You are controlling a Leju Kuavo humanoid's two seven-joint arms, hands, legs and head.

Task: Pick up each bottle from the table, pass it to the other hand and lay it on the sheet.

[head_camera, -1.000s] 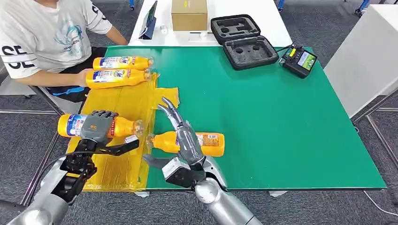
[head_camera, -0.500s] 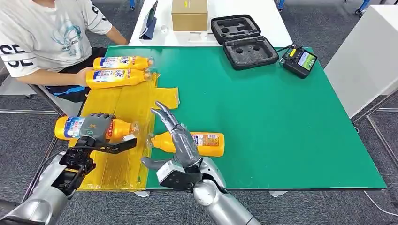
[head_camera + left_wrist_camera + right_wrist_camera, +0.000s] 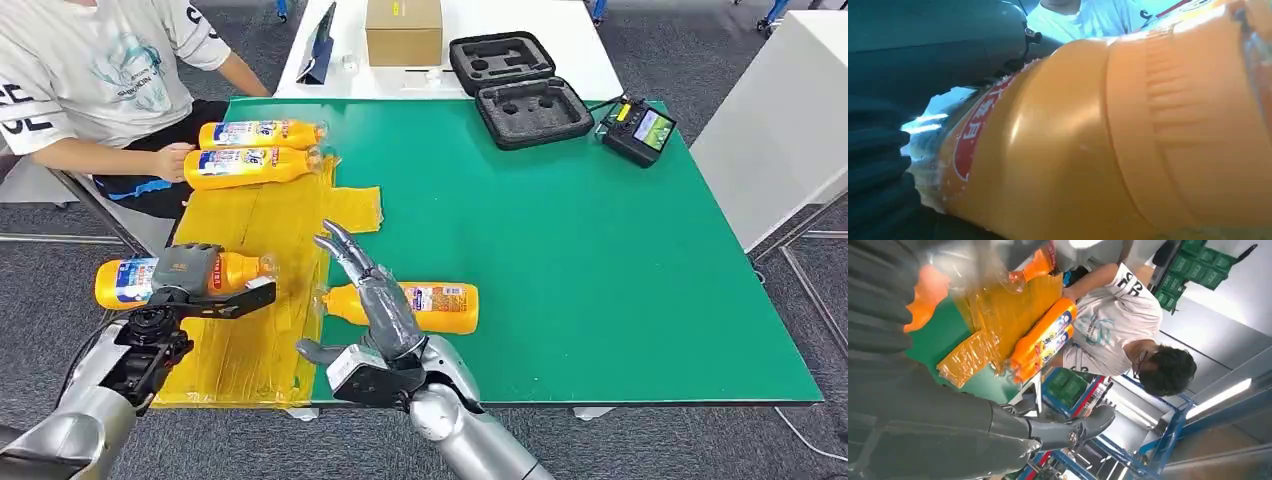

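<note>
Left hand (image 3: 185, 272) carried gripped bottle (image 3: 130, 281) leftward, foam case (image 3: 520, 88) open

The bottle (image 3: 1128, 150) held in the left hand's fingers (image 3: 878, 170) bears a red oval label with white Chinese characters; the left wrist view shows one that looks like "月", the rest too cropped and slanted to read. The person's white shirt (image 3: 95, 75), beyond those fingers, carries large dark letters on the sleeve, cut by the picture's edge and reading roughly "SE". The blue-and-white labels on the two bottles by the person (image 3: 255, 150) and on the bottle behind the right hand's fingers (image 3: 430, 305) are too small to read.
</note>
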